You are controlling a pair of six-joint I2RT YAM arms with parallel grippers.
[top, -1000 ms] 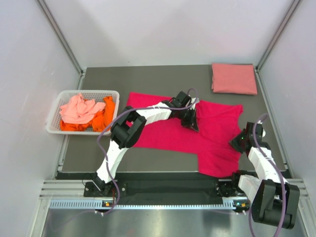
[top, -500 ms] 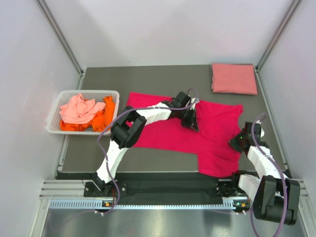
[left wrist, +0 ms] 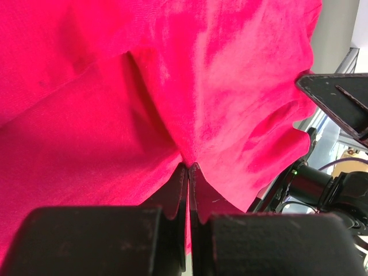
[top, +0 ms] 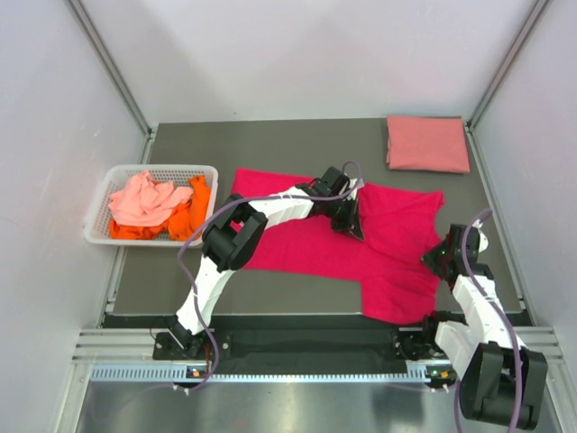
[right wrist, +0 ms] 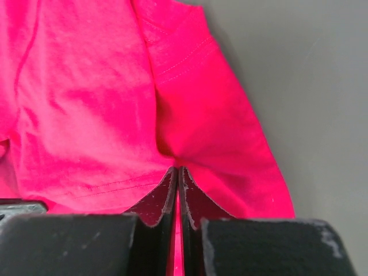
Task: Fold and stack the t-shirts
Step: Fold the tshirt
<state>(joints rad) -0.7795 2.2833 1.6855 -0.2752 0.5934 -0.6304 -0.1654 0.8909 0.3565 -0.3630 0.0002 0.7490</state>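
Nudged a little rightward and pressed together since a second ago: right gripper (right wrist: 176, 169), now pinching a fold at the right edge of the magenta-red t-shirt (top: 388, 257). Unchanged: left gripper (left wrist: 188, 167), clamped on a ridge mid-shirt. Spread across the table (top: 270, 149), right of centre.

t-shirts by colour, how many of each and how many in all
magenta-red t-shirt, spread out flat: 1
salmon pink t-shirt, folded at the far right corner: 1
pale coral t-shirt, bunched in the basket: 1
orange t-shirt, bunched in the basket: 1
total: 4
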